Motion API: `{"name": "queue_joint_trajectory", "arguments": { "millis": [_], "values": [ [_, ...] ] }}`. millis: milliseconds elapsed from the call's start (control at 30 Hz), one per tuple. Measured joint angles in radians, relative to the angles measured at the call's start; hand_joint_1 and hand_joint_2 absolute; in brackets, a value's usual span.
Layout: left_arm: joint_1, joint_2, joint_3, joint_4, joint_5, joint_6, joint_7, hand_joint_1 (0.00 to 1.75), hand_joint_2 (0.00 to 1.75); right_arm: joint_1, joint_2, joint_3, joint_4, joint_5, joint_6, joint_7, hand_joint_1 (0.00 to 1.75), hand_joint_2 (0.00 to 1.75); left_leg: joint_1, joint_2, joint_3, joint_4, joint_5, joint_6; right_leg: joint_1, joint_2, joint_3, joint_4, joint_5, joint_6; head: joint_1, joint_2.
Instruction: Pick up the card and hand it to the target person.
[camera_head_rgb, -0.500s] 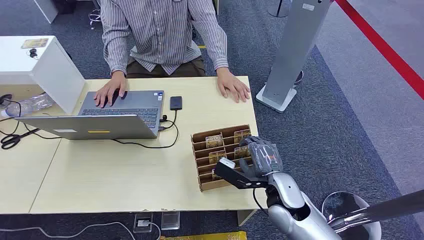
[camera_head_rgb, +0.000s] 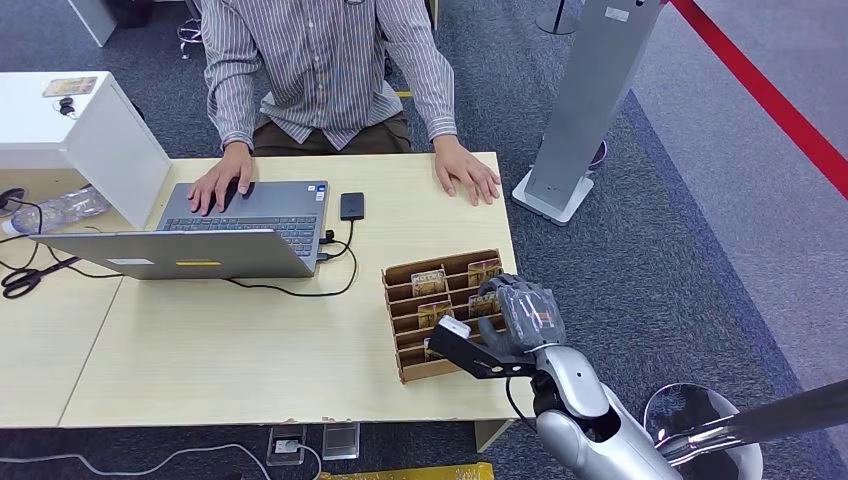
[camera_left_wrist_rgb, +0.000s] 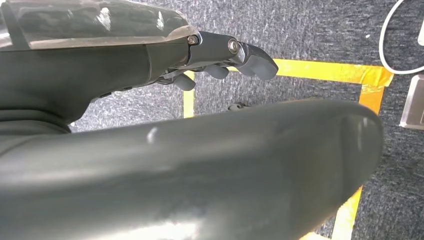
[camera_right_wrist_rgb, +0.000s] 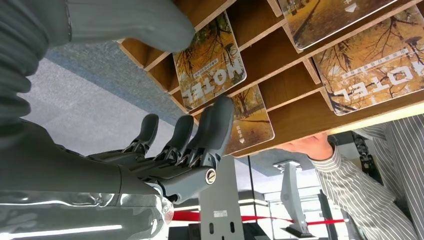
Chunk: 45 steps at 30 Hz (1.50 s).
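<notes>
On the counter (camera_head_rgb: 250, 350) we note a laptop (camera_head_rgb: 215, 235), then a cardboard rack (camera_head_rgb: 440, 310) holding the cards (camera_right_wrist_rgb: 210, 62) upright in its slots. The right hand (camera_head_rgb: 520, 315) sits at the rack's right end, fingers (camera_right_wrist_rgb: 217, 125) spread against a card, grasping nothing. The left hand (camera_left_wrist_rgb: 200, 55) hangs over carpet, fingers loosely curled, empty.

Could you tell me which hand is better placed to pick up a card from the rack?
The right hand: it hovers over the cardboard rack, fingers reaching a card. The left hand hangs over the carpet.
</notes>
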Motion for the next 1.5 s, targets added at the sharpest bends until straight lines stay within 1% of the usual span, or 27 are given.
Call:
{"name": "queue_joint_trajectory", "arguments": {
  "millis": [233, 433, 533, 667, 833, 1067, 1167, 1300, 1500],
  "values": [
    [0.0, -0.003, 0.0, 0.0, 0.0, 0.0, 0.0, 0.0, 0.0, 0.002, 0.0, 0.0, 0.003, 0.0, 0.001, 0.0, 0.71, 1.75, 0.0, 0.0, 0.0, 0.0, 0.0, 0.0, 0.0, 0.0, 0.0, 0.0, 0.0, 0.0, 0.0, 0.0],
    [0.0, -0.004, 0.0, 0.0, 0.0, 0.0, 0.0, 0.0, 0.0, 0.004, 0.001, 0.003, 0.007, 0.0, 0.002, 0.0, 0.8, 1.75, 0.0, 0.0, 0.0, 0.0, 0.0, 0.0, 0.0, 0.0, 0.0, 0.0, 0.0, 0.0, 0.0, 0.0],
    [0.0, -0.004, 0.0, 0.0, 0.0, 0.0, 0.0, 0.0, 0.0, 0.004, 0.001, 0.004, 0.008, 0.0, 0.002, -0.001, 0.91, 1.75, 0.0, 0.0, 0.0, 0.0, 0.0, 0.0, 0.0, 0.0, 0.0, 0.0, 0.0, 0.0, 0.0, 0.0],
    [0.0, -0.005, 0.0, 0.0, 0.0, 0.0, 0.0, 0.0, 0.0, 0.002, 0.003, 0.004, 0.009, -0.002, 0.002, -0.006, 1.13, 1.75, 0.0, 0.0, 0.0, 0.0, 0.0, 0.0, 0.0, 0.0, 0.0, 0.0, 0.0, 0.0, 0.0, 0.0],
    [0.0, -0.006, 0.0, 0.0, 0.0, 0.0, 0.0, 0.0, 0.0, -0.001, 0.004, 0.006, 0.013, -0.007, 0.004, -0.01, 1.28, 1.75, 0.0, 0.0, 0.0, 0.0, 0.0, 0.0, 0.0, 0.0, 0.0, 0.0, 0.0, 0.0, 0.0, 0.0],
    [0.0, -0.006, 0.0, 0.0, 0.0, 0.0, 0.0, 0.0, 0.0, -0.003, 0.004, 0.011, 0.014, -0.011, 0.0, -0.012, 1.31, 1.75, 0.0, 0.0, 0.0, 0.0, 0.0, 0.0, 0.0, 0.0, 0.0, 0.0, 0.0, 0.0, 0.0, 0.0],
    [0.0, -0.006, -0.001, 0.0, 0.0, 0.0, 0.0, 0.0, 0.0, -0.003, 0.004, 0.011, 0.014, -0.011, -0.002, -0.012, 1.37, 1.75, 0.0, 0.0, 0.0, 0.0, 0.0, 0.0, 0.0, 0.0, 0.0, 0.0, 0.0, 0.0, 0.0, 0.0],
    [0.0, -0.006, -0.007, 0.0, -0.005, -0.002, -0.002, 0.0, 1.75, -0.004, 0.004, 0.011, 0.014, -0.011, -0.004, -0.012, 1.36, 1.75, 0.0, 0.0, 0.0, 0.0, 0.0, 0.0, 0.0, 0.0, 0.0, 0.0, 0.0, 0.0, 0.0, 0.0],
    [0.0, -0.006, -0.016, 0.0, -0.015, 0.01, -0.011, 0.0, 1.75, -0.004, 0.004, 0.011, 0.014, -0.012, -0.008, -0.011, 1.36, 1.75, 0.0, 0.0, 0.0, 0.0, 0.0, 0.0, 0.0, 0.0, 0.0, 0.0, 0.0, 0.0, 0.0, 0.0]
  ]
}}
